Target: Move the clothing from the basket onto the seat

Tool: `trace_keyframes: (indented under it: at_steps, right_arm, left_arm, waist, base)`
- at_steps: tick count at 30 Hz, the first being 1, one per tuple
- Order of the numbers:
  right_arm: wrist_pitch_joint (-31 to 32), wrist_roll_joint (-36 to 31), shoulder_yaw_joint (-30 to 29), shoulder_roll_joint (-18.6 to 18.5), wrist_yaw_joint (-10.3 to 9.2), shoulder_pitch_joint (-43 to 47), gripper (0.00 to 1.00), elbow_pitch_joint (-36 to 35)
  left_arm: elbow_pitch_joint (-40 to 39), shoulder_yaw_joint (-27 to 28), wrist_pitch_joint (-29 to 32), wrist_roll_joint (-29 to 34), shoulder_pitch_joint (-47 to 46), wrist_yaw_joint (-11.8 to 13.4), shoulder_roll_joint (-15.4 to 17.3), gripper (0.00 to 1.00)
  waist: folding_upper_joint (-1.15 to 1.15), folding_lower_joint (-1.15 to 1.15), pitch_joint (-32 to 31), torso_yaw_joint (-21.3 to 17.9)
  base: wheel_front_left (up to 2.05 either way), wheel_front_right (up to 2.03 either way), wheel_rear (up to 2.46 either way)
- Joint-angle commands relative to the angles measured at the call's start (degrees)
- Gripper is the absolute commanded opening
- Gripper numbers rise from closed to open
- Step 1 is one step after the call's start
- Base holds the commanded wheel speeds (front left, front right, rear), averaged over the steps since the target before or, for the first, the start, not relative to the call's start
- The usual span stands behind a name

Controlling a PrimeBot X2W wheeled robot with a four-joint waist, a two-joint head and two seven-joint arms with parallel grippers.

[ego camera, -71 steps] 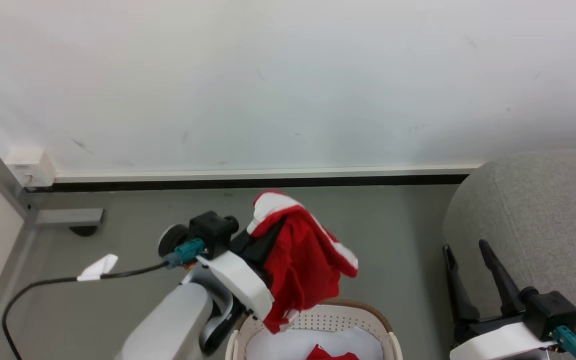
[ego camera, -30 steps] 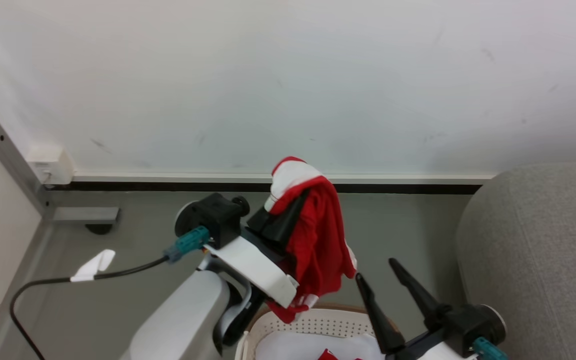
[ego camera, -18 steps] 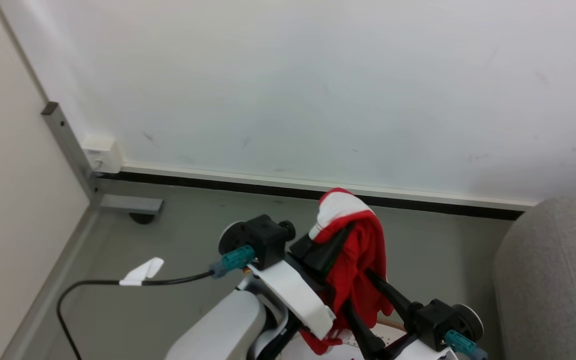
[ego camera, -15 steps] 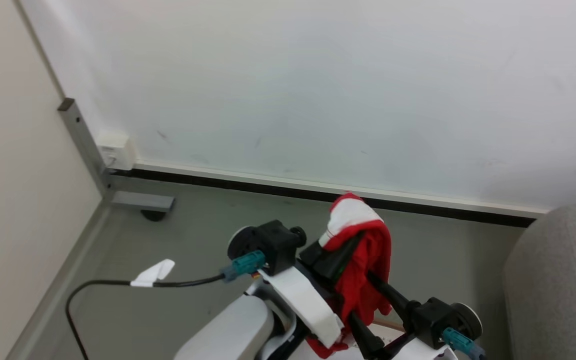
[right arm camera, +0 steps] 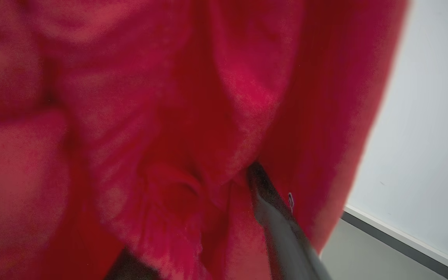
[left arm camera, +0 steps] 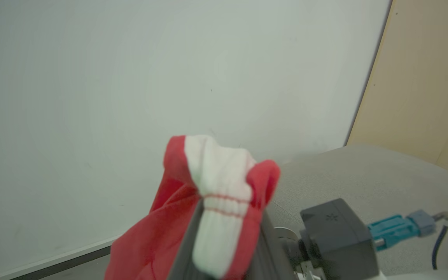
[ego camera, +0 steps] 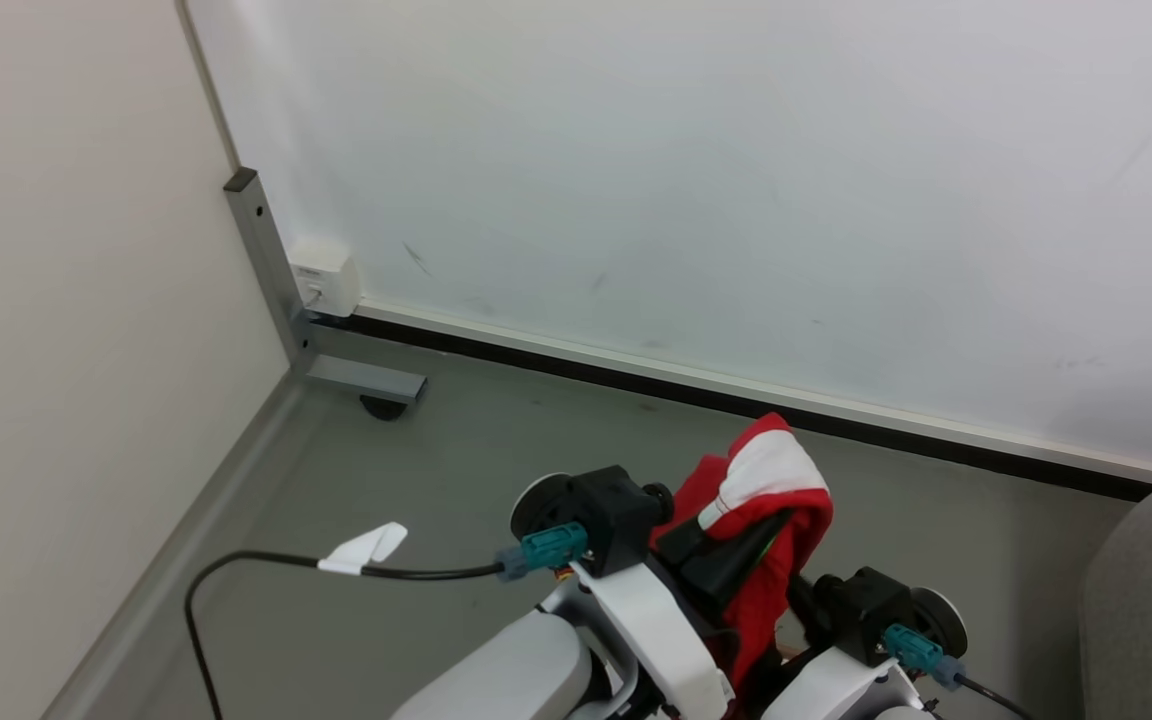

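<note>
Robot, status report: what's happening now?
Left gripper shut on soft red fabric garment with white band, held aloft. Right gripper open, fingers pushed into its folds. Light grey woven seat to right.

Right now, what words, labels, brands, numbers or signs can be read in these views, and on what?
No text is readable.
The white tag on the black cable: blank or too small.
The small dark mark on the red garment: too blurred.
The white wall box: faint marking, too small.
</note>
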Motion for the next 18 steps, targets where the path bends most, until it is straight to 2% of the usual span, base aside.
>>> trace_keyframes:
  at_steps: [1,18]
  right_arm:
    - [-0.1,0.81,0.52,-0.25,-0.12,-0.69,0.0,0.41]
    - [-0.1,1.5,0.12,-0.24,-0.12,-0.32,0.0,-0.6]
  left_arm:
    - [0.06,0.19,-0.56,-0.47,-0.54,-0.14,0.46,0.0]
    - [1.78,1.93,-1.67,-1.42,-1.18,0.8,1.9,0.0]
  waist:
    - [0.0,0.0,0.18,0.32]
    - [0.0,0.0,0.89,-0.86]
  base:
    - [0.0,0.0,0.0]
    - [0.0,0.0,0.0]
